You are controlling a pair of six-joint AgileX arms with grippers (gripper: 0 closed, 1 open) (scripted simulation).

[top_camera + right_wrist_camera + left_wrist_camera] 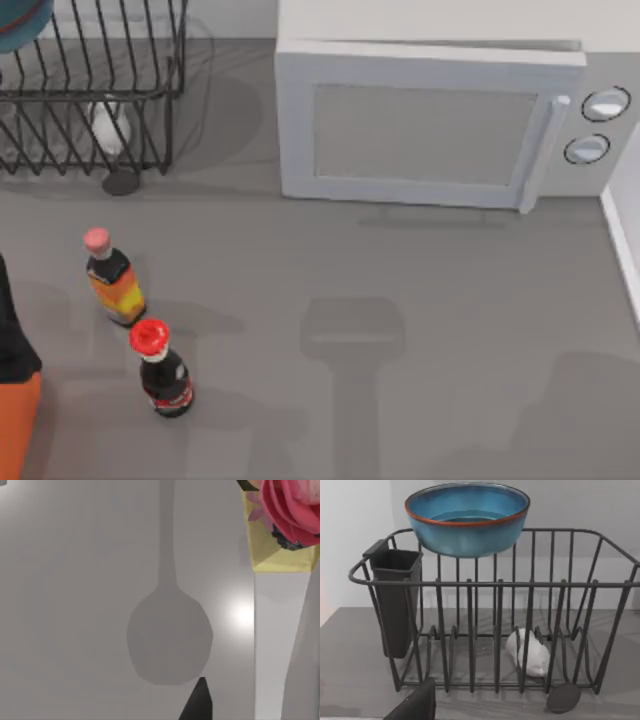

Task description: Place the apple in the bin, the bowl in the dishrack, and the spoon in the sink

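The teal-blue bowl (466,520) with its reddish rim is upright over the far side of the black wire dishrack (495,630). Whether it rests on the bars or hangs above them I cannot tell. From above, the bowl (20,25) is at the rack's (90,90) back left corner. The orange bin (15,425) shows one corner at the table's front left. A dark part of my left gripper (417,705) faces the rack from the front. A dark part of my right gripper (197,702) hangs over bare grey surface. The apple, spoon and sink are out of view.
A white microwave (430,125) stands at the back right. An orange-labelled bottle (113,280) and a red-capped dark bottle (163,372) stand front left. A white lump (530,652) lies inside the rack, well away from a black cutlery holder (395,600). A yellow box with a pink flower (285,525) is nearby.
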